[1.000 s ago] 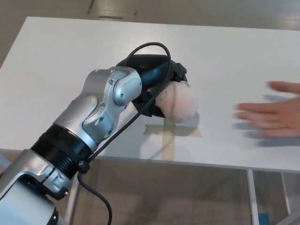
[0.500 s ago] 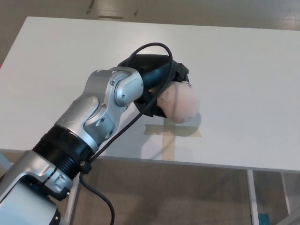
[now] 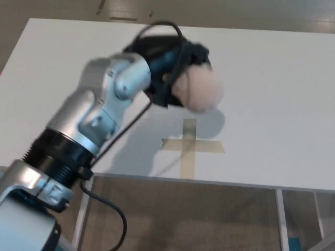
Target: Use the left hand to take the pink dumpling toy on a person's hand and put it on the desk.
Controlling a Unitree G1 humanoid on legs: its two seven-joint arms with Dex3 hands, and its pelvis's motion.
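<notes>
A silver robot arm is reaching in from the lower left, over a white surface (image 3: pixel 272 78). At its end, the black left robot hand (image 3: pixel 167 65) is gripping a pale pink dumpling toy (image 3: pixel 198 90) — the fingers are wrapping around the toy's left side, and the rounded pink body is bulging out to the right. The hand and toy are blurred. The toy is being held up in the air, clear of the surface, and it is casting a soft grey shadow just below and to its right. A black cable (image 3: pixel 131 125) is looping over the top of the hand and trailing down along the arm. Beneath the toy, a cross of tan tape (image 3: pixel 189 144) is lying flat near the front edge of the surface. No writing, brand or label is showing anywhere.
</notes>
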